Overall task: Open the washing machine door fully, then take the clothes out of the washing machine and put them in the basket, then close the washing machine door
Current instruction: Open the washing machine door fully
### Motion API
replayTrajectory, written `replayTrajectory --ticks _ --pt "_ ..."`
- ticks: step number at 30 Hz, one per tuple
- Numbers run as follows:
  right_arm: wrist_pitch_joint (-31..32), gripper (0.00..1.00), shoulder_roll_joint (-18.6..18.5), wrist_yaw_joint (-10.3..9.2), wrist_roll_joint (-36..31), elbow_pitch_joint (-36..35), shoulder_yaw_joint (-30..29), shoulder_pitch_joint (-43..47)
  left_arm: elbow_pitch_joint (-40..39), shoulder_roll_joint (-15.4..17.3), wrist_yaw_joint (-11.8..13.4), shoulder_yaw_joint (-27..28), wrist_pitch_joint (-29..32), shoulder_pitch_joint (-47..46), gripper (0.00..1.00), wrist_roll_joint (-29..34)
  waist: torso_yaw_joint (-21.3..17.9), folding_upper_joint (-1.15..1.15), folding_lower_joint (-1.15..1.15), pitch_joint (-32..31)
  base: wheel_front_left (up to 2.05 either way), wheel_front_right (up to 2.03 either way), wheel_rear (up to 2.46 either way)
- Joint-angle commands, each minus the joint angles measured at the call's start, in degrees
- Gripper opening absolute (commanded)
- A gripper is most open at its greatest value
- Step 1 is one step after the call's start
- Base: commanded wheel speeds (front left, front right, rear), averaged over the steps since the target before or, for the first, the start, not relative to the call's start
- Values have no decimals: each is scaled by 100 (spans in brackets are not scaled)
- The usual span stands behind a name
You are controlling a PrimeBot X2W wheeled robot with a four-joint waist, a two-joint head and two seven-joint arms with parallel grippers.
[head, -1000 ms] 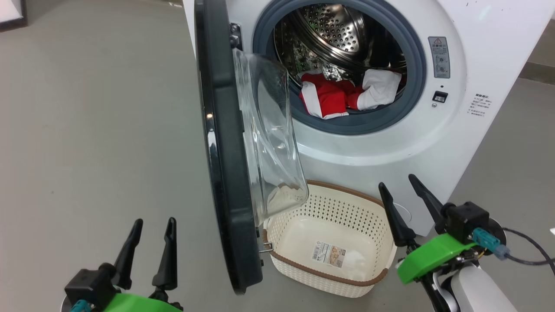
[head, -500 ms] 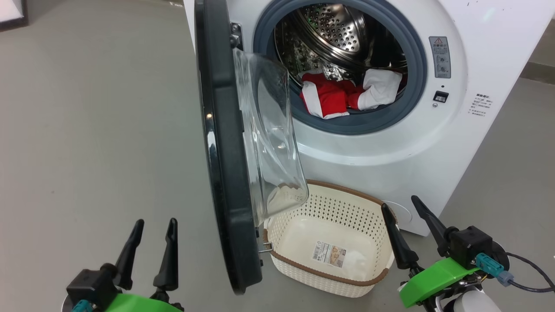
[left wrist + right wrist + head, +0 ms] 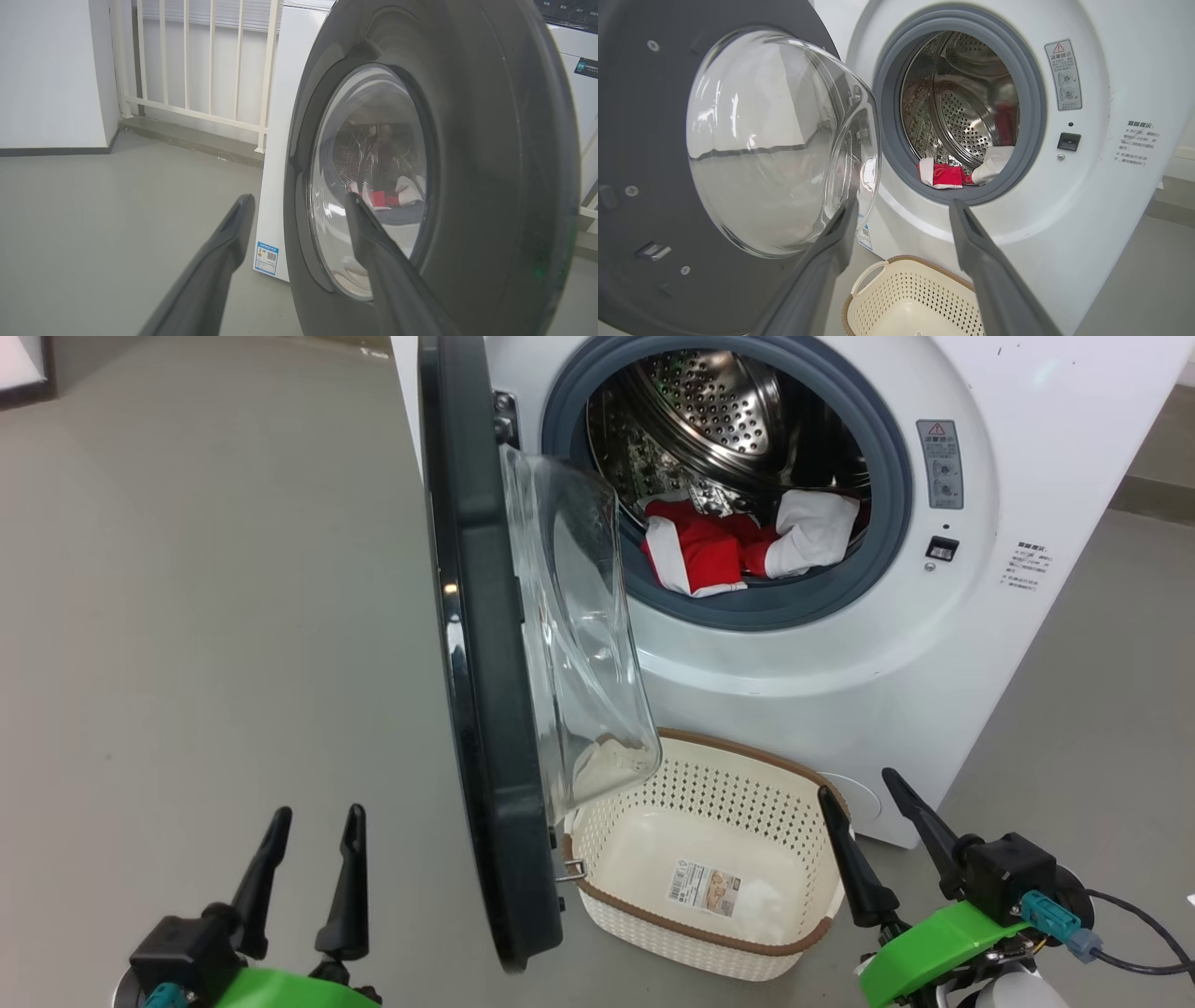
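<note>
Red-white clothes [image 3: 724,551] in steel drum [image 3: 719,401], likely soft, light: pinch bunched fold. Left gripper [image 3: 318,814], right gripper [image 3: 855,784]: fingers spread, empty.

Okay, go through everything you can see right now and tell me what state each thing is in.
Round black-rimmed glass washing machine door: open, well clear of the perforated steel drum.
Red and white fabric clothes: heaped inside the drum, at its front.
Cream perforated plastic basket: upright on the grey floor, no clothes in it.
Left claw: open, holding nothing.
Right claw: open, holding nothing.
</note>
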Motion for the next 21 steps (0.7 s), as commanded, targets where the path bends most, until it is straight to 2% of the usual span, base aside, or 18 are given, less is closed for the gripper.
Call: replayTrajectory --ticks 1,3,4,5,6,12,21 --pt "-69 100 8 36 59 -131 125 -60 -185 78 -27 218 -29 -24 100 88 -13 0 0 -17 0 0 0" --pt "-69 100 8 36 70 -128 117 -41 -223 77 44 280 -29 -13 100 190 -27 0 0 -37 0 0 0" --pt "-69 100 8 36 78 -127 110 -32 -240 77 63 296 -29 -9 68 206 -35 0 0 -46 0 0 0" --pt "-69 100 8 36 87 -125 99 -25 -262 77 81 301 -29 -9 27 219 -42 0 0 -54 0 0 0" --pt "-69 100 8 36 103 -123 84 -18 -285 77 105 298 -29 -8 0 232 -46 0 0 -61 0 0 0" --pt "-69 100 8 36 114 -115 34 16 -672 76 307 202 -29 -75 0 303 -52 0 0 -78 0 0 0" --pt "-69 100 8 36 168 -81 67 17 -1865 76 496 -26 -29 -443 0 198 -53 0 0 -80 0 0 0"
